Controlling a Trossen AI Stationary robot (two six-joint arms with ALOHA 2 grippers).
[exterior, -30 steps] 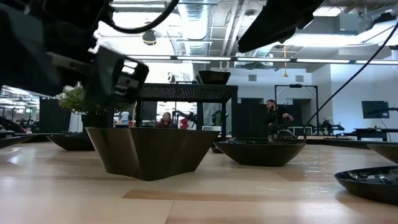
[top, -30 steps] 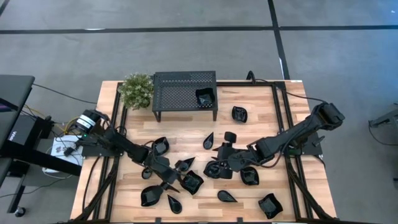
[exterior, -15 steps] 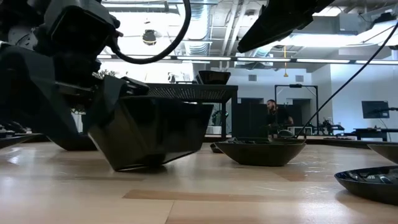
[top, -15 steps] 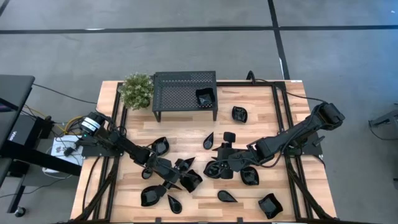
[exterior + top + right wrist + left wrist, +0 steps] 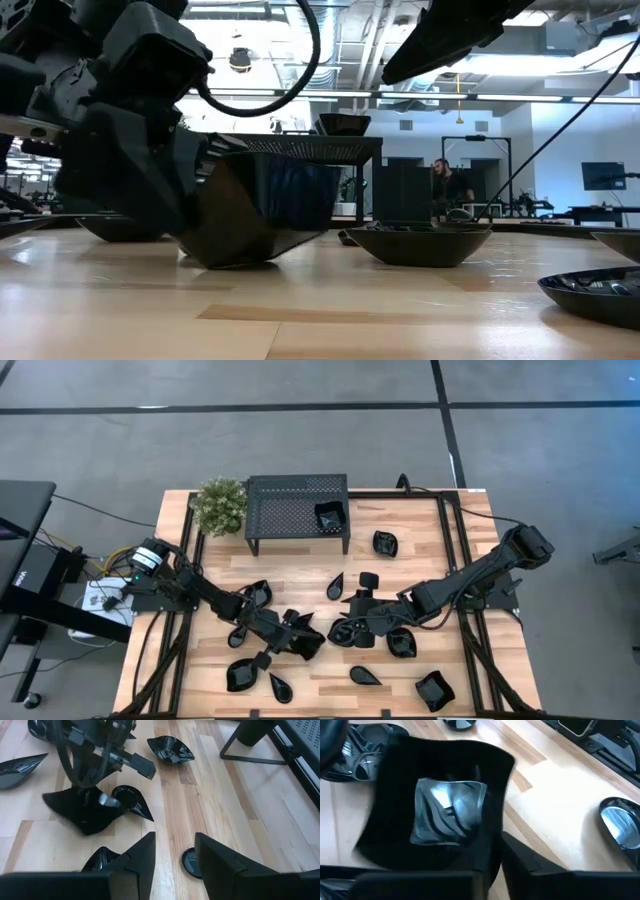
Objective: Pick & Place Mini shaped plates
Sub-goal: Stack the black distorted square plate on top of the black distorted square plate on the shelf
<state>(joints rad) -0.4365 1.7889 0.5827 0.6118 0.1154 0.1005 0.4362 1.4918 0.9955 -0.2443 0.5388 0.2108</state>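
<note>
The left gripper [image 5: 297, 642] is pinched on the rim of 1 square plate [image 5: 306, 644], in front of the rack [image 5: 297, 510]. From above the plate looks flat, but the low view shows it tipped up on 1 edge on the table [image 5: 400, 310]. The right gripper [image 5: 172, 851], fingers apart and holding nothing, waits beside it, farther from the plant [image 5: 220, 506].

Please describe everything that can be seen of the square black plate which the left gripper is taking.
The square plate is a small, glossy black dish with a wavy rim and a flat, shiny, squarish bottom. It looks like glazed ceramic or plastic. The left gripper has closed on one edge of it. In the low view the plate is tilted, one side raised, its lower edge on the wooden table. It lies at the table's front left, among other black plates.
</note>
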